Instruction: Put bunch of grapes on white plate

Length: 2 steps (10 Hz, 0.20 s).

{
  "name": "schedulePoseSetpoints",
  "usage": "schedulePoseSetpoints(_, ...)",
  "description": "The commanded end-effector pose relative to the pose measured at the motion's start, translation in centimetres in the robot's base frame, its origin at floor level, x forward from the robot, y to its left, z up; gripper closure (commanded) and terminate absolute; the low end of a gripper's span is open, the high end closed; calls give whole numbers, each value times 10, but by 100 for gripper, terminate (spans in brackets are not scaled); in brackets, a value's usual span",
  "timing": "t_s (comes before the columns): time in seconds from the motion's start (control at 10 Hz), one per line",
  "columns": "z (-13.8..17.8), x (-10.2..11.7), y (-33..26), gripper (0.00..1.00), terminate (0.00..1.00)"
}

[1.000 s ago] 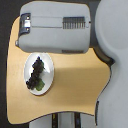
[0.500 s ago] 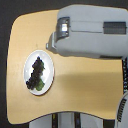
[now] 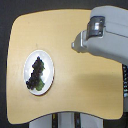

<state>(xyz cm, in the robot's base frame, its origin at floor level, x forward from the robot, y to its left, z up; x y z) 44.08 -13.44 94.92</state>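
The bunch of grapes (image 3: 35, 72), a dark purple-black cluster with a bit of green at its lower end, lies in the shallow centre of the white plate (image 3: 48, 64). The plate sits on the wooden table toward the exterior view's left. My gripper (image 3: 76, 45) is the blurred grey tip of the arm at the upper right, well away from the plate and holding nothing that I can see. Its fingers are not distinguishable, so open or shut does not show.
The light wooden table (image 3: 85, 95) has rounded corners, and its front edge runs along the bottom. My bulky grey arm (image 3: 107, 35) covers the table's upper right corner. Dark floor surrounds the table.
My arm has drawn back toward the exterior view's right, away from the plate. The grapes stay on the plate throughout.
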Motion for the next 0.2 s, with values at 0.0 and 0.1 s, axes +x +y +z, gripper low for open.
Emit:
schedulePoseSetpoints(0.0, -2, 22, -82, 0, 0)
schedulePoseSetpoints(0.1, -4, 24, -85, 0, 100)
